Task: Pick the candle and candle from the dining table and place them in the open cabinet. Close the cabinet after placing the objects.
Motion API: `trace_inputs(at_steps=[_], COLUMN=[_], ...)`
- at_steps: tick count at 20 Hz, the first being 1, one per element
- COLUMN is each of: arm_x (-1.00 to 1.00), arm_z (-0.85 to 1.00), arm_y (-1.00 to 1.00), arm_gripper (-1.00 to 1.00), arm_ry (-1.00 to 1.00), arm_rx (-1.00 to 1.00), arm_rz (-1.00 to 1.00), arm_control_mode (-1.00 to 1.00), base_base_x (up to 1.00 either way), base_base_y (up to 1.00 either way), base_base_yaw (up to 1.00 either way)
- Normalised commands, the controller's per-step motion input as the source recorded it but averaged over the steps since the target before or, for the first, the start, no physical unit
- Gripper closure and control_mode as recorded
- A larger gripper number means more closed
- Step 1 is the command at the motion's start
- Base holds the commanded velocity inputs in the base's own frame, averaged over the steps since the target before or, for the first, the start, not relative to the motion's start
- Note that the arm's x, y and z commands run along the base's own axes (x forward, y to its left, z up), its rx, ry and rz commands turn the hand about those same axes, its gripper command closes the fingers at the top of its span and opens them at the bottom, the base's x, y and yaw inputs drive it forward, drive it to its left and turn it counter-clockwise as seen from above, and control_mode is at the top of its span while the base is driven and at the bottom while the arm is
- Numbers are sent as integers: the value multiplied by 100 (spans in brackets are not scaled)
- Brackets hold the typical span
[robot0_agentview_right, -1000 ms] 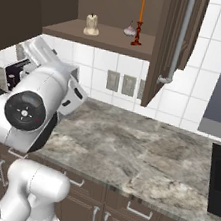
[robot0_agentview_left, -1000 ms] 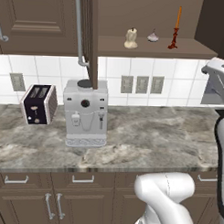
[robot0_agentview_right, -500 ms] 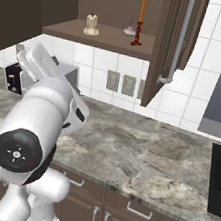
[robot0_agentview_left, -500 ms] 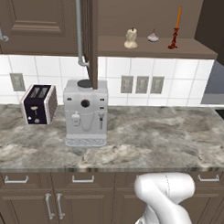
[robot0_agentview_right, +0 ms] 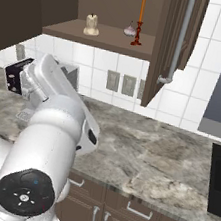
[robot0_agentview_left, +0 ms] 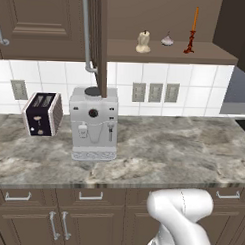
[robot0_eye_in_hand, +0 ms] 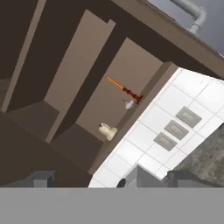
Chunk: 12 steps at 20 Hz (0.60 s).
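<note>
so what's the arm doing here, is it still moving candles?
Both candles are already up on the shelf of the open cabinet: the cream candle to the left, the orange taper to the right, a small pale item between them. The arm holds nothing; its hand camera looks up at that shelf. The cabinet door hangs open, so closing it is what remains. A coffee machine and toaster sit on the counter below.

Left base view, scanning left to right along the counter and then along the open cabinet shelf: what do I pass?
Counter: toaster → coffee machine. Shelf: stubby cream candle → small pale garlic-like object → orange taper candle in its red holder.
</note>
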Motion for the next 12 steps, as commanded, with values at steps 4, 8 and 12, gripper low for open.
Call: trace_inputs(at_steps=[4, 8, 12], arm_x=[-5, 0, 6], arm_z=[0, 0, 0], arm_y=[-44, -49, -51], arm_gripper=[-100, -100, -100], arm_ry=[-2, -3, -4], arm_rx=[4, 6, 12], arm_rz=[0, 0, 0], arm_control_mode=[-100, -100, -100], base_base_x=[0, 0, 0], base_base_y=[0, 0, 0], base_base_yaw=[0, 0, 0])
